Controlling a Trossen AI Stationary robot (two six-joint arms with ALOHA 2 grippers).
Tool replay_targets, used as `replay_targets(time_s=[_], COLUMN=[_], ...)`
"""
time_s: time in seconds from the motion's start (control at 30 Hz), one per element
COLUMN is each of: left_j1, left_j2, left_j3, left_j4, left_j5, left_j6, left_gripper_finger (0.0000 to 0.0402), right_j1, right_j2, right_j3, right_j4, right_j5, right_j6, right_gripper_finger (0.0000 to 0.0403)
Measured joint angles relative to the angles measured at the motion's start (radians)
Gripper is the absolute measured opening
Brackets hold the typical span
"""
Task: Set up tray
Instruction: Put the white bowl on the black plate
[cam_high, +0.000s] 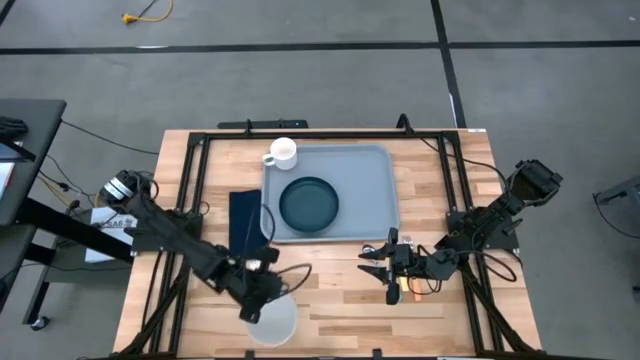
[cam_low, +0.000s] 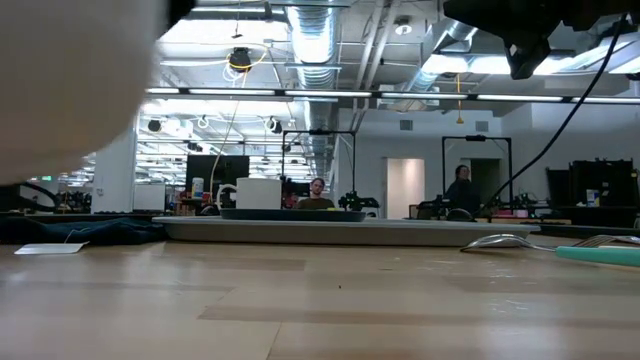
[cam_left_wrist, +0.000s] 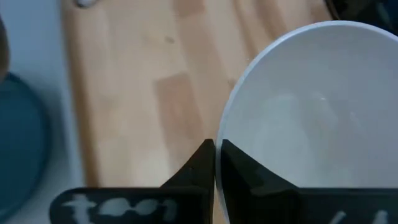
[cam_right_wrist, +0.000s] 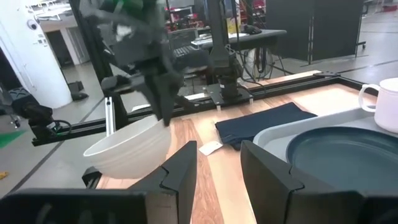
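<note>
The tray (cam_high: 385, 195) lies flat at the far middle of the wooden table (cam_high: 330, 310), holding a round dark teal plate (cam_high: 308, 203) near its centre and a white mug (cam_high: 282, 153) at its far left corner. Starting at the left of the table, the left arm reaches in from the left edge toward the near side, and the left gripper (cam_high: 262, 291) sits at the far rim of a white bowl (cam_high: 275, 322) close to the table's near edge; its fingers (cam_left_wrist: 239, 171) are pinched together on that rim, one inside the bowl and one outside. In the right wrist view the bowl appears tilted and lifted clear of the wood under the gripper. Just beyond the gripper, a dark navy folded napkin (cam_high: 246, 222) lies on the table beside the tray's left edge, touching or nearly touching it. Right of the tray's near edge, the right gripper (cam_high: 377, 263) hovers high over the table with its fingers (cam_right_wrist: 183, 168) partly apart and nothing between them. Beneath it lie some pieces of cutlery (cam_high: 403, 287), one with a teal handle, too small to make out further. The right arm stretches back to the table's right edge.
</note>
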Motion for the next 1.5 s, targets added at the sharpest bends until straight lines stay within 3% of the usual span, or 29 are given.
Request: replay_targets(time_s=[0.17, 0.33, 0.57, 0.73, 0.83, 1.1, 1.5], left_j1=[0.124, 0.315, 0.668, 0.913, 1.010, 1.085, 1.088], left_j2=[0.000, -0.020, -0.046, -0.013, 0.027, 0.154, 0.203], left_j3=[0.098, 0.143, 0.145, 0.145, 0.145, 0.144, 0.144], left_j4=[-0.134, -0.186, -0.182, -0.104, -0.085, -0.055, 0.009], left_j5=[0.007, 0.030, 0.189, 0.384, 0.442, 0.541, 0.530], left_j6=[0.074, 0.170, 0.323, 0.332, 0.322, 0.350, 0.360], left_gripper_finger=[0.0001, 0.0001, 0.0001, 0.0000, 0.0000, 0.0000, 0.0000], right_j1=[0.000, 0.000, -0.002, -0.002, -0.002, -0.002, -0.002], right_j2=[0.000, 0.000, -0.008, -0.042, -0.053, -0.055, -0.055], right_j3=[0.000, 0.000, 0.000, 0.000, 0.000, 0.000, 0.000], right_j4=[-0.004, -0.010, -0.011, -0.015, -0.020, -0.114, -0.166], right_j5=[0.000, -0.001, -0.001, -0.001, -0.001, -0.001, 0.000], right_j6=[0.000, -0.001, -0.037, -0.072, -0.089, -0.056, -0.004], right_gripper_finger=[0.0118, 0.0118, 0.0118, 0.0118, 0.0118, 0.0118, 0.0118])
